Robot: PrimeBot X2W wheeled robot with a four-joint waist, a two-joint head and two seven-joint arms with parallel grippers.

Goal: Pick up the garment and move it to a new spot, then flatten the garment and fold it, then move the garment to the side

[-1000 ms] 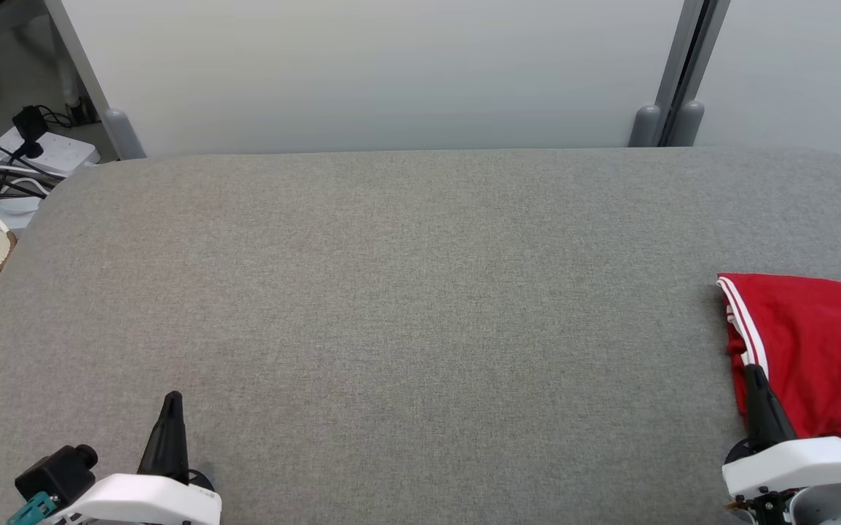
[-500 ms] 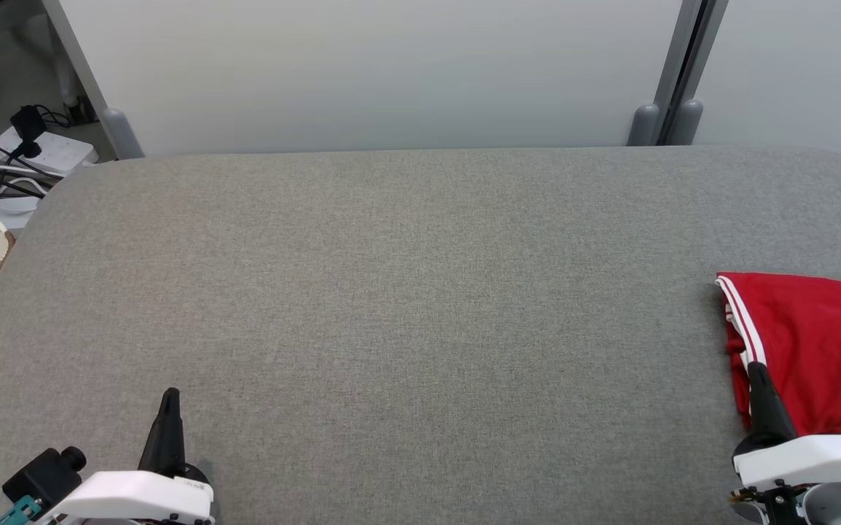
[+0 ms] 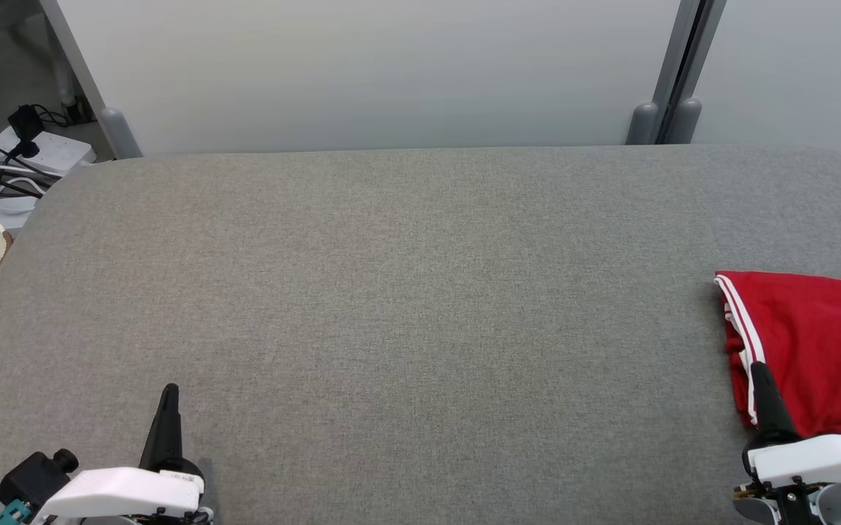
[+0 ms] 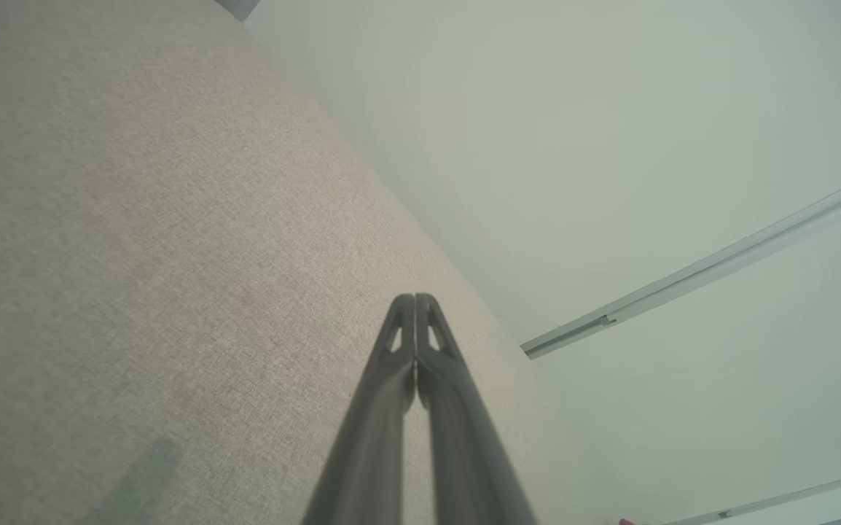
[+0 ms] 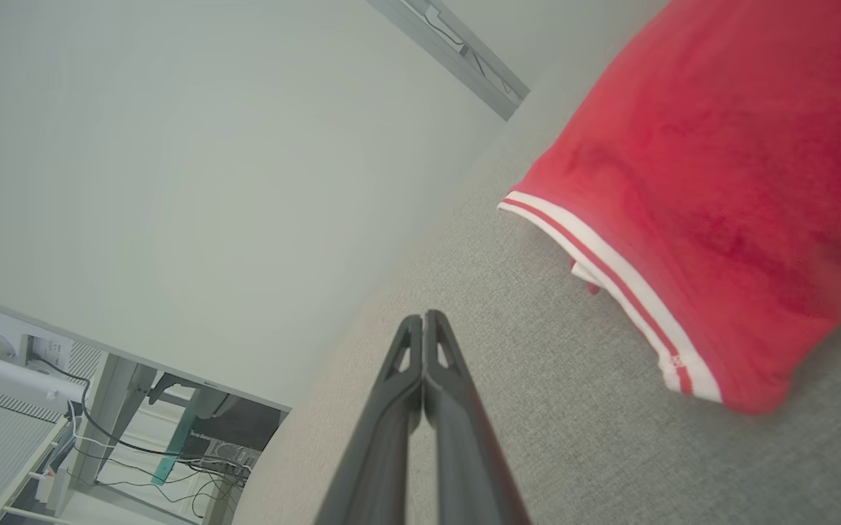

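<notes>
Both our grippers are empty, fingers pressed together: the left gripper (image 3: 169, 391) over the near left of the table (image 3: 420, 292), the right gripper (image 3: 759, 369) at the near right. The red garment (image 3: 810, 339), white-striped at the hem, lies folded at the table's right edge, just beside our right fingertips.

Left gripper (image 3: 168, 397) at 7 o'clock in head view, fingers (image 4: 384, 394) pressed together, pointing to 12. Right gripper (image 3: 759, 372) at 4 o'clock, likewise closed, tips leaning slightly toward 11.
</notes>
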